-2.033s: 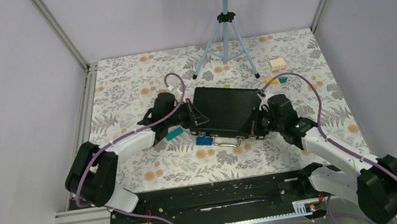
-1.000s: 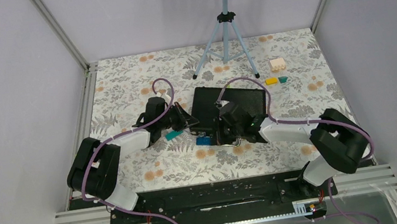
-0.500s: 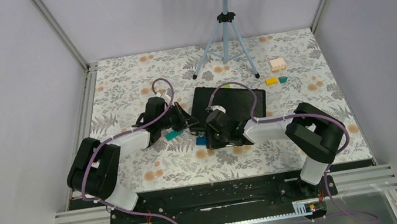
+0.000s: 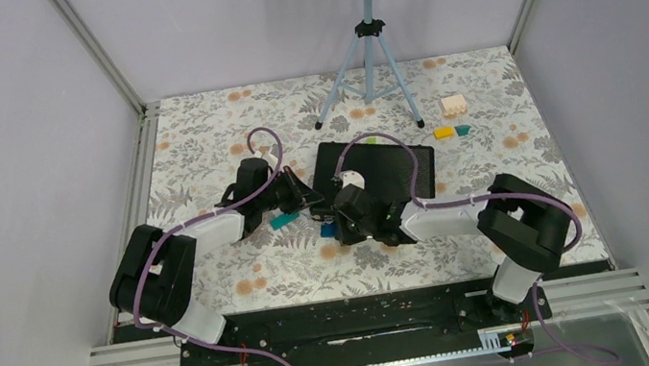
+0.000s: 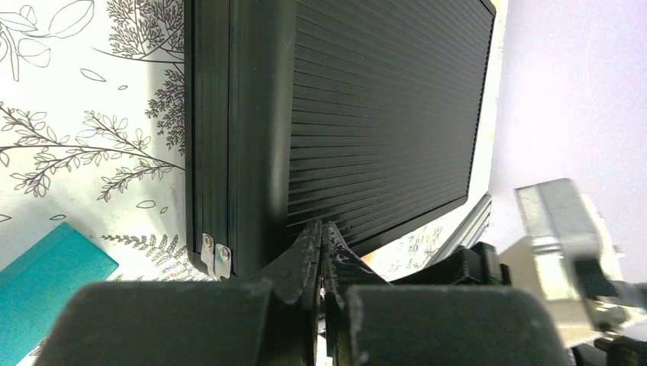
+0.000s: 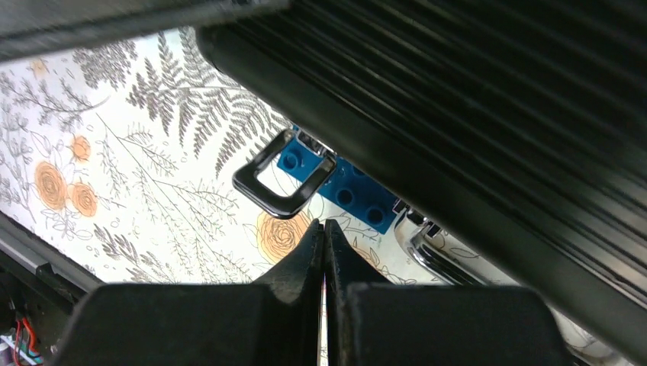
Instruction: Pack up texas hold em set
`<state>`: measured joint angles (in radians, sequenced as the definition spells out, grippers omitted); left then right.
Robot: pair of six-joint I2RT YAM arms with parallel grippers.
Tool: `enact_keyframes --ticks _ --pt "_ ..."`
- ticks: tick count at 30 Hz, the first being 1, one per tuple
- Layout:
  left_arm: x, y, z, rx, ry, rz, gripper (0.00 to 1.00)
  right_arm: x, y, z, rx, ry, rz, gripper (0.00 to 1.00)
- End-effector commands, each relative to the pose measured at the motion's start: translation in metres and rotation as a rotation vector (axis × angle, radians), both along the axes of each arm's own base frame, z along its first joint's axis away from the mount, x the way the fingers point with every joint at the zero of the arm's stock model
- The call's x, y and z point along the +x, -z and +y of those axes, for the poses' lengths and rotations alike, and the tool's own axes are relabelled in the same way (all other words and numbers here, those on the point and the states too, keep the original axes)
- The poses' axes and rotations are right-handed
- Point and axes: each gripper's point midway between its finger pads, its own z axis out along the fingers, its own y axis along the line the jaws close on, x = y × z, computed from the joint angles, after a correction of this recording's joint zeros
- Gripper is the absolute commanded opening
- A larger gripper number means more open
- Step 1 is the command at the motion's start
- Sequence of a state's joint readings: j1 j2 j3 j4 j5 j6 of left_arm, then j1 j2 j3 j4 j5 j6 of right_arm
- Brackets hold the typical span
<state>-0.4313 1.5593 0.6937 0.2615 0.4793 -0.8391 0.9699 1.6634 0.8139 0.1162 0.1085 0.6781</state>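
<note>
Case [image 4: 396, 165]: black, ribbed, lid down, flat on the floral surface [image 4: 217, 141] about mid-way out from the arm bases. Long axis runs left-right in the top view, slightly skewed. Latch side faces the bases.

Near long edge, right wrist view: a dark latch loop [image 6: 282, 179] hangs out from under the case rim, looks unfastened. A blue brick [image 6: 347, 187] sits just behind it, close against the case. A chrome fitting [image 6: 431, 245] shows farther along, possibly the handle.

Right gripper [image 4: 339, 226]: jaws pressed together, holding nothing, low at the near-left corner. The loop lies just ahead of its tips.

Left gripper [image 5: 322, 238]: jaws likewise closed and empty, at the left short end, tips close to the side wall. Contact cannot be told. A teal brick [image 5: 46, 274] is just beside it.

Judgement: latching is the right arm's job, since it is the nearer.
</note>
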Motion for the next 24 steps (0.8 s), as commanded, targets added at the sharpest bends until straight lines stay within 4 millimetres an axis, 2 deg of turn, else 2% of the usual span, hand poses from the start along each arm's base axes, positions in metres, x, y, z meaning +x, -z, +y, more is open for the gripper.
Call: enact_keyframes --ticks 1,5,13,19,24 --pt "0.009 -0.010 -0.002 -0.009 0.006 -0.037 0.00 0.025 -0.029 -0.001 0.014 0.047 -0.146 0.00" --pt "0.009 -0.010 -0.002 -0.008 0.006 -0.036 0.00 0.031 -0.028 0.001 -0.022 0.054 -0.153 0.00" --pt "0.009 -0.011 -0.001 -0.007 0.005 -0.038 0.00 0.034 0.008 -0.015 -0.175 0.087 -0.112 0.00" --pt "0.010 -0.009 -0.001 -0.008 0.004 -0.035 0.00 0.019 0.027 -0.016 -0.198 0.038 -0.039 0.00" --pt "0.010 -0.010 0.000 -0.010 0.002 -0.034 0.00 -0.007 0.030 -0.005 -0.147 -0.058 0.039 0.00"
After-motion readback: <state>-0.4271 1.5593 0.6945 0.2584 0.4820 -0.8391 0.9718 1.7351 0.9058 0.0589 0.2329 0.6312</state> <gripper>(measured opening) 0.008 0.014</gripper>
